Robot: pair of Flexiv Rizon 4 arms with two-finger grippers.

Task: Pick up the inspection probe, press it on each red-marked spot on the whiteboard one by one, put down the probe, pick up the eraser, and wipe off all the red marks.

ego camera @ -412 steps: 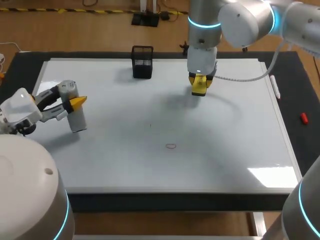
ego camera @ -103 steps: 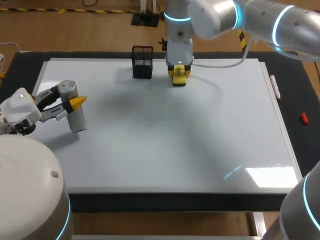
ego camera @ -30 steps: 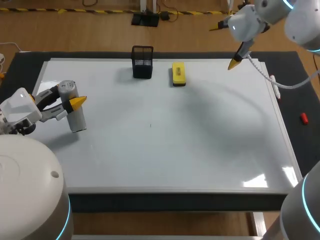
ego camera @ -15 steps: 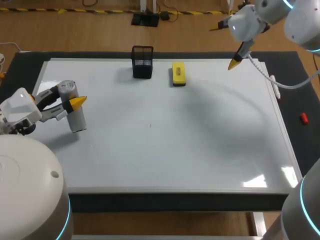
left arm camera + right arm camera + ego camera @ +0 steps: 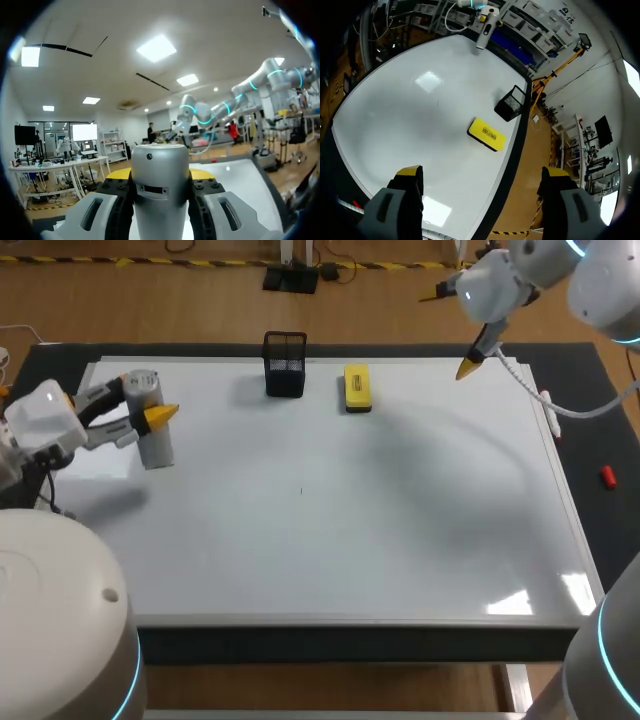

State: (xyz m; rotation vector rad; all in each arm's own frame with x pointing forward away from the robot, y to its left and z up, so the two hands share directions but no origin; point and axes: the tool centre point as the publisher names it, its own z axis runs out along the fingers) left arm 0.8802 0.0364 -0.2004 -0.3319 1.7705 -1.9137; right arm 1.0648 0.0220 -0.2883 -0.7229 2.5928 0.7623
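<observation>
The left hand [image 5: 150,412] is clamped on the probe [image 5: 150,430], a grey cylinder held upright over the near-left part of the whiteboard [image 5: 330,530]; the probe's shadow falls on the board apart from it. The head view shows only one yellow fingertip in front of the probe. The left wrist view shows the left hand [image 5: 160,175] with both fingers pressed against opposite sides of the probe [image 5: 160,185]. The right hand [image 5: 450,330] is spread wide and holds nothing, raised above the far-right corner of the whiteboard. The eraser [image 5: 357,386], a yellow block, lies flat on the whiteboard near its far edge, just beside the black mesh basket [image 5: 285,364] and not touching it. The basket stands upright on the board; its inside cannot be judged from either view. The right wrist view looks down between the spread fingers of the right hand [image 5: 482,172] onto the eraser [image 5: 486,134] and the basket [image 5: 510,106], and shows the probe [image 5: 485,31] across the board. On the dark table [image 5: 600,390] to the right of the whiteboard lies a small red object [image 5: 607,476].
</observation>
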